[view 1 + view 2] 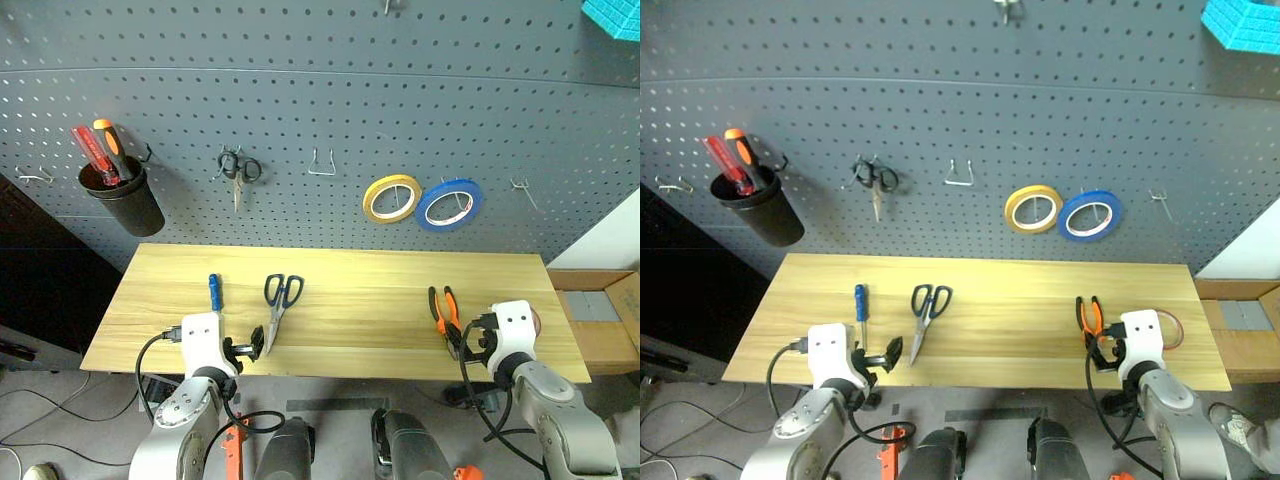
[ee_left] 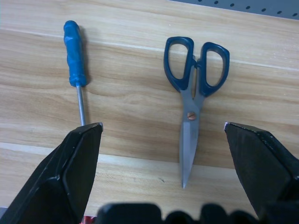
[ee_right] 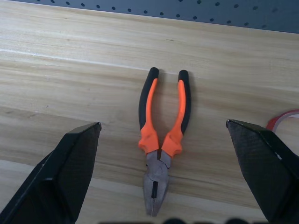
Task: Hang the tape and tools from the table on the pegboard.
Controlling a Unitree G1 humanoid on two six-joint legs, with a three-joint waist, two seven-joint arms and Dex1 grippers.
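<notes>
- The left gripper (image 2: 161,135) hangs over the near edge of the table (image 1: 360,270), its two black fingers (image 2: 77,163) spread wide with nothing between them.
- Its wrist view gives the closest look at the blue-handled screwdriver (image 2: 74,56) and the blue-handled scissors (image 2: 194,88): both lie flat on the wood, handles toward the pegboard (image 1: 320,90), tips toward the gripper, near each other but apart.
- The right gripper (image 3: 163,135) is likewise spread wide and empty at the table's near edge.
- Its wrist view shows the orange-and-black pliers (image 3: 161,135) lying flat, closed nose toward the gripper, handles toward the board; a red arc of the tape (image 3: 282,119) peeks in at the side.
- The head views show more of that red tape (image 1: 1170,330): a thin ring flat on the table, just beyond the right wrist, partly hidden by it.
- The head views also take in the board: a black cup (image 1: 125,195) holding a red screwdriver (image 1: 90,150) and an orange screwdriver (image 1: 110,140), small black scissors (image 1: 237,170) on a hook, a bare wire hook (image 1: 321,165), a yellow roll (image 1: 391,198) and a blue roll (image 1: 449,204) side by side and touching.
- No writing or brand mark can be read on any item.
</notes>
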